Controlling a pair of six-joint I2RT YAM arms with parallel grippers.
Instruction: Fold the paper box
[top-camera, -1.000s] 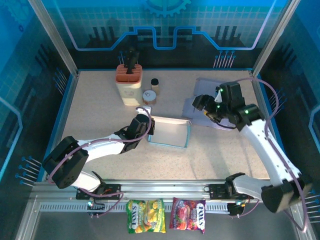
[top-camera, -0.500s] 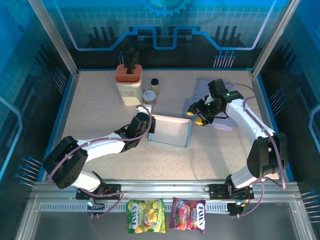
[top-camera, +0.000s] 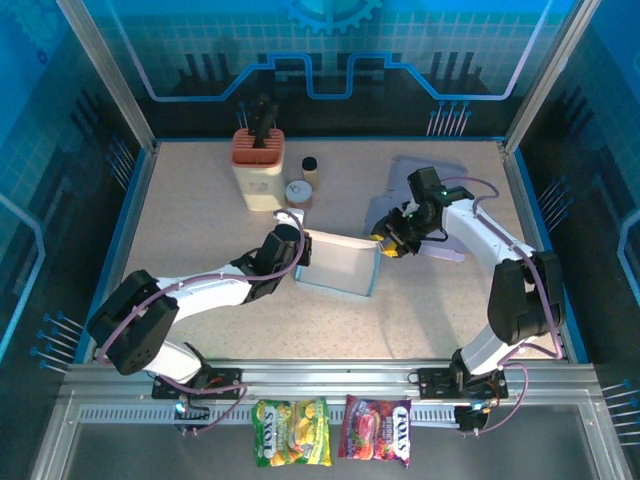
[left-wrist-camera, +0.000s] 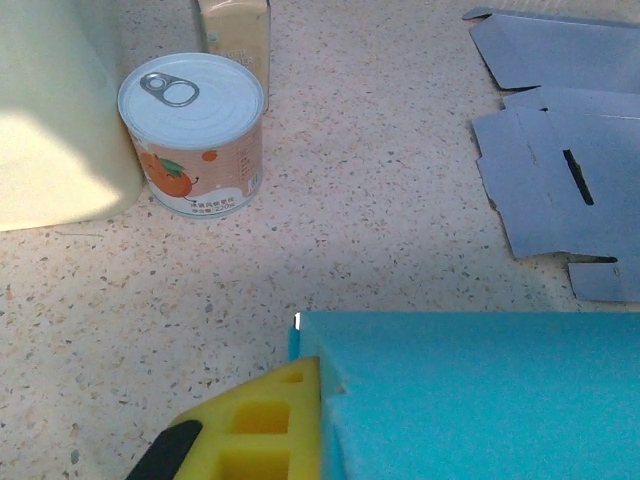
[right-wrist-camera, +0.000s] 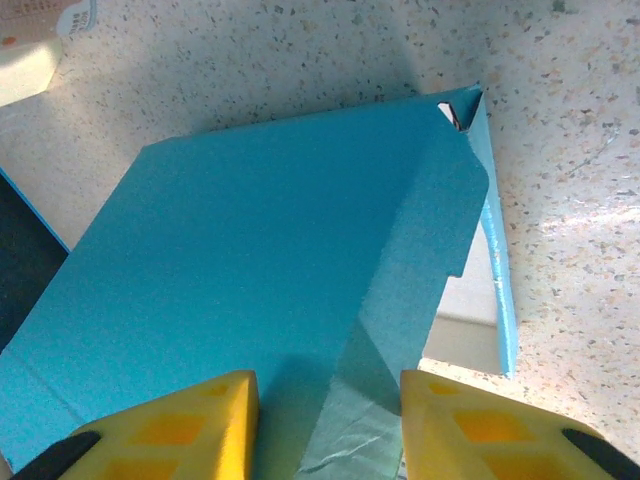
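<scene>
The paper box (top-camera: 340, 265) is held up over mid-worktop (top-camera: 200, 230), partly erected. The left gripper (top-camera: 302, 256) is pinching the box's left wall, jaws fully closed, one yellow finger (left-wrist-camera: 262, 425) pressing the outer face. The right gripper (right-wrist-camera: 325, 388) is straddling a flap (right-wrist-camera: 420, 240) at the box's right corner, jaws partly apart and not clamping it.

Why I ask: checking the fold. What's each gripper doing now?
Left gripper: closed on the box edge.
Right gripper: jaws open, straddling a box flap.
</scene>
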